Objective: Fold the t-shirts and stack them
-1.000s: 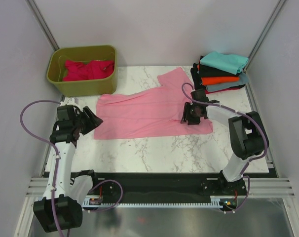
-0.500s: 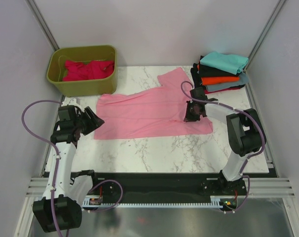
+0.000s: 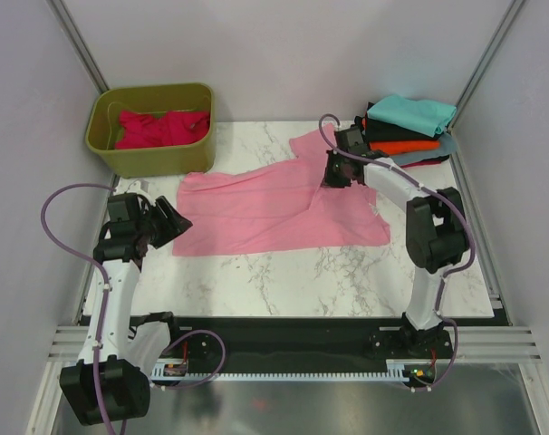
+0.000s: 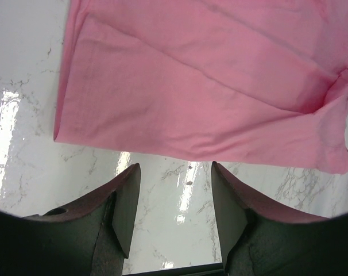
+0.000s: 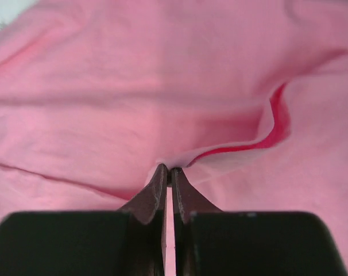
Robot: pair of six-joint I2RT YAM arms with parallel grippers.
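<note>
The light pink t-shirt (image 3: 256,204) lies spread across the middle of the marble table (image 3: 284,272). My right gripper (image 3: 332,174) is shut on a raised fold of the pink cloth (image 5: 162,86) near the shirt's far right part; the jaws (image 5: 169,169) pinch the fabric's edge. My left gripper (image 3: 173,222) stands open just off the shirt's left edge, with bare marble between its fingers (image 4: 175,178) and the pink hem (image 4: 208,86) ahead. A crimson shirt (image 3: 161,127) lies in the tub. Folded teal, black, orange and grey-blue shirts sit in a stack (image 3: 406,131) at the back right.
The olive-green tub (image 3: 152,95) stands at the back left corner. The folded stack is close to my right arm's forearm. Grey walls close the table on three sides. Bare marble runs along the near edge.
My right gripper shut on the pink shirt and moved toward the far side and slightly left, lifting a fold of cloth. The left arm held still.
</note>
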